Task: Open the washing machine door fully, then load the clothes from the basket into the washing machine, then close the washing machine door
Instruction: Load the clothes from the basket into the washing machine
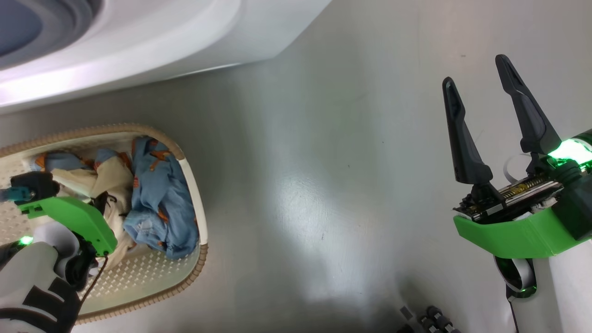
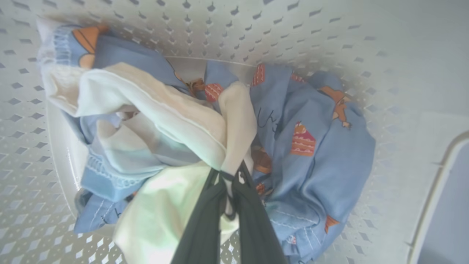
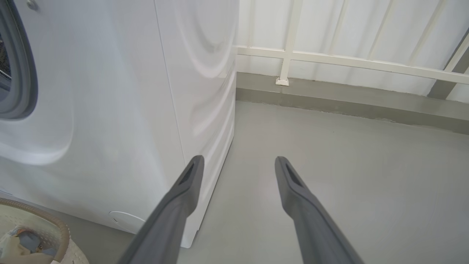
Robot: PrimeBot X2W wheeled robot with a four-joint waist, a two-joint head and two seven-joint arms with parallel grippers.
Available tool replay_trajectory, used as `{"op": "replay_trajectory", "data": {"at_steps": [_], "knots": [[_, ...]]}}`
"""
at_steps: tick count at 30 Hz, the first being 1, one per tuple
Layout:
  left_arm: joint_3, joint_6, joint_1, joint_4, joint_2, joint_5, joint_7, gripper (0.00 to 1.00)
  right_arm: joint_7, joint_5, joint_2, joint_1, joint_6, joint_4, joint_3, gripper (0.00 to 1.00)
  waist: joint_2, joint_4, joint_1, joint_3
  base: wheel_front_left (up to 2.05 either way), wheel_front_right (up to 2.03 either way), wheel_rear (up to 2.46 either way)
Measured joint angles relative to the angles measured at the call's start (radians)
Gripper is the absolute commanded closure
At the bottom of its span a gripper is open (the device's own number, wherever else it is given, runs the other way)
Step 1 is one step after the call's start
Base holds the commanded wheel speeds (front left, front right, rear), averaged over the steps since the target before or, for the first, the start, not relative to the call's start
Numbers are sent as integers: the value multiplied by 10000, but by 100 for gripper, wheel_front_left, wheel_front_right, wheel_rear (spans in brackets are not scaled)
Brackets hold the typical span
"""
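Pinching cream cloth garment (image 2: 238, 110) in perforated cream-white plastic basket (image 2: 256, 22), left gripper (image 2: 229, 178) clenched per left wrist view; right gripper (image 1: 475, 69) splayed, empty.

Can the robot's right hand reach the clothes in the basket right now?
Probably not yet. The right hand hangs open over bare floor, well apart from the basket. Nothing blocks the way, though the left hand grips the clothes there.
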Motion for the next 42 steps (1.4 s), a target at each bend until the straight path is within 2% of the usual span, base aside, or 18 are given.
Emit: {"op": "replay_trajectory", "data": {"at_steps": [11,18,23,32,37,42], "knots": [[6,0,794,-374,-33,-767,-1678,100,0,140,228,-37,0,541,-182,0,0,309,0,-987,0,0,0],[219,0,1203,-709,-44,-629,-1864,100,0,194,232,216,0,892,-228,0,0,546,0,-1788,0,0,0],[1154,0,1687,-1344,92,466,-1866,100,0,408,232,589,0,1179,-272,0,0,739,0,-2531,0,0,0],[3687,0,3313,-2949,88,2869,-1866,100,0,598,190,1300,0,1592,-531,0,0,1049,0,-3929,0,0,0],[5154,0,4361,-4184,-136,4217,-1868,100,0,759,73,1760,0,1772,-594,0,0,1209,0,-4686,0,0,0],[6044,0,5463,-5530,-445,5315,-1866,100,0,779,-8,2279,0,1939,-708,0,0,1339,0,-5393,0,0,0]]}}
